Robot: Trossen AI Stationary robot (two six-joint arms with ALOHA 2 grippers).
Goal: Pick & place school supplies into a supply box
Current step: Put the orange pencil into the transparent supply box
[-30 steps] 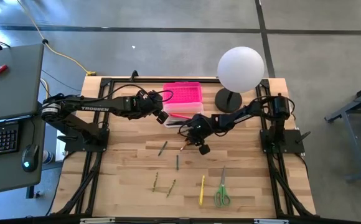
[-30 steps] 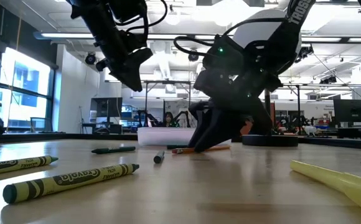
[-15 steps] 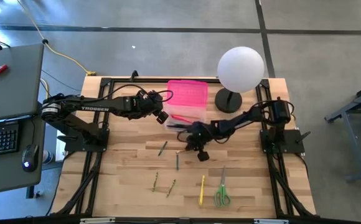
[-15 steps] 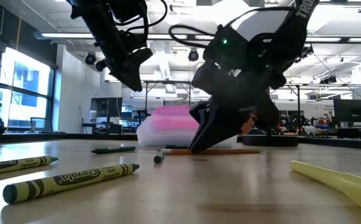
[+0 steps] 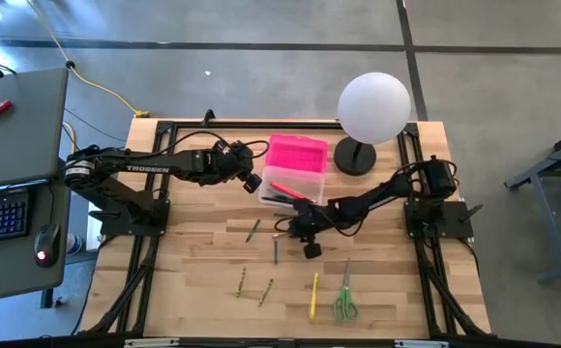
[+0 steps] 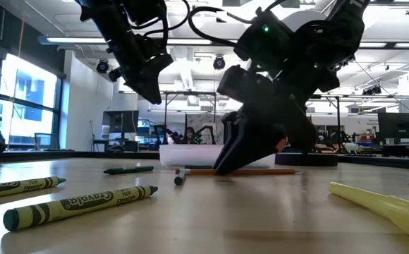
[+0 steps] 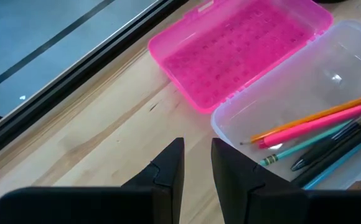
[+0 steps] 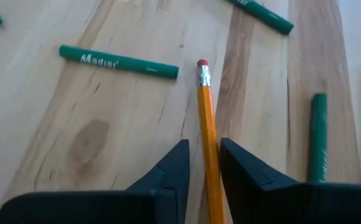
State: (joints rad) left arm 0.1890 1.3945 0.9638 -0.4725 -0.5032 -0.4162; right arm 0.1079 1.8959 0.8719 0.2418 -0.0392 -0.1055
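Note:
My right gripper [image 8: 204,146] is down at the table [image 5: 290,229], just on the near side of the supply box. Its fingers are narrowly open, one on each side of an orange pencil [image 8: 206,118] that lies flat on the wood [image 6: 261,171]. The clear supply box [image 5: 285,188] stands open with its pink lid [image 5: 297,153] folded back flat; pens and pencils lie inside it [image 7: 317,134]. My left gripper [image 7: 197,144] hovers narrowly open above the table by the box's left side [image 5: 252,182]. My right gripper comes at the orange pencil's shaft [image 8: 213,155] slanting down, with the fingers pointing along its length. The pencil lies flat on the table. It sits close against one finger [image 8: 230,163]; I cannot tell whether that finger touches it.
Green crayons [image 5: 254,229] [image 5: 275,251], olive crayons [image 5: 242,282] [image 5: 266,290], a yellow pen [image 5: 313,295] and green-handled scissors [image 5: 344,304] lie nearer the table's near edge. A white globe lamp [image 5: 373,106] stands at the far right, behind the box.
My right gripper has moved from the box toward the near edge, over the orange pencil. The pink lid rose briefly, showing above the box in the low view, and lies back flat now.

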